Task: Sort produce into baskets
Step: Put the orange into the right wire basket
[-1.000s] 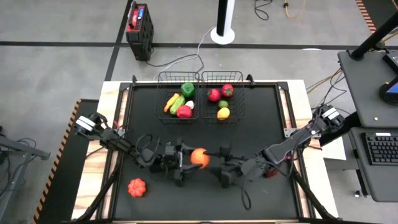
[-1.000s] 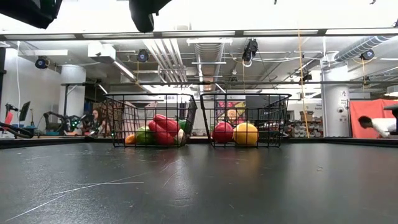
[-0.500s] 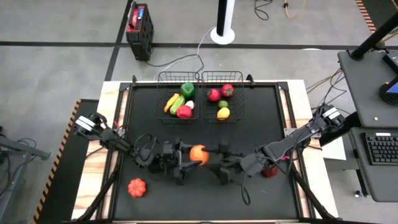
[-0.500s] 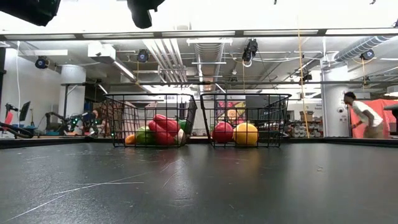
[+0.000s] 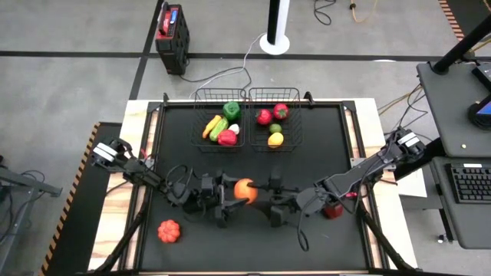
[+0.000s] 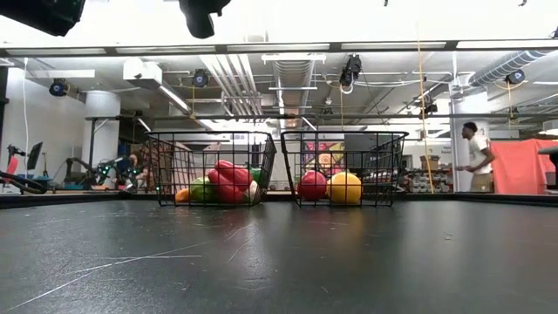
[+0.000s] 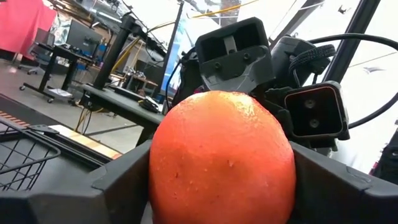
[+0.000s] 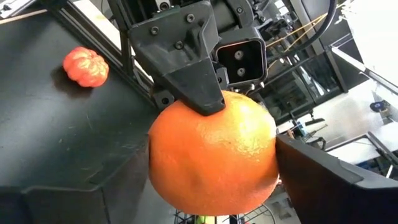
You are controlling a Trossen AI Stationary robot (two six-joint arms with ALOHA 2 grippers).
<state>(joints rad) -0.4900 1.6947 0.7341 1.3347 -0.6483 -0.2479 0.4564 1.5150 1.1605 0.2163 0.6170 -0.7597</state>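
Observation:
An orange (image 5: pixel 245 190) is held above the middle of the black table (image 5: pixel 322 138), between my left gripper (image 5: pixel 232 196) and my right gripper (image 5: pixel 266 202), which face each other. Both are closed on it. It fills the left wrist view (image 7: pixel 221 162) and the right wrist view (image 8: pixel 211 152). Two black wire baskets stand at the far edge. The left basket (image 5: pixel 198 132) holds green, orange and red pieces. The right basket (image 5: pixel 294 126) holds red, green and yellow ones. A ribbed red piece (image 5: pixel 169 230) lies at the near left. My left gripper pinches the orange between its two fingers, one finger (image 8: pixel 193 81) lying on one side (image 8: pixel 208 115) and the other on the opposite side. It comes level from the table's left. The orange is lifted clear of the table. My right gripper comes level from the table's right, and its two fingers (image 8: pixel 323 180) lie against two opposite sides of the orange (image 8: pixel 264 155), crosswise to the left gripper's fingers. The orange fills the gap between them.
A small red piece (image 5: pixel 332 208) lies on the table beside my right arm. The baskets show in the low view (image 6: pixel 214 170) (image 6: pixel 344 167) at the table's far edge. A person (image 6: pixel 475 157) stands in the room beyond.
My right gripper has gone toward the table's left and closed in on the orange held by my left gripper. The orange has shifted slightly toward the far edge. The small red piece beside my right arm has come more fully into view.

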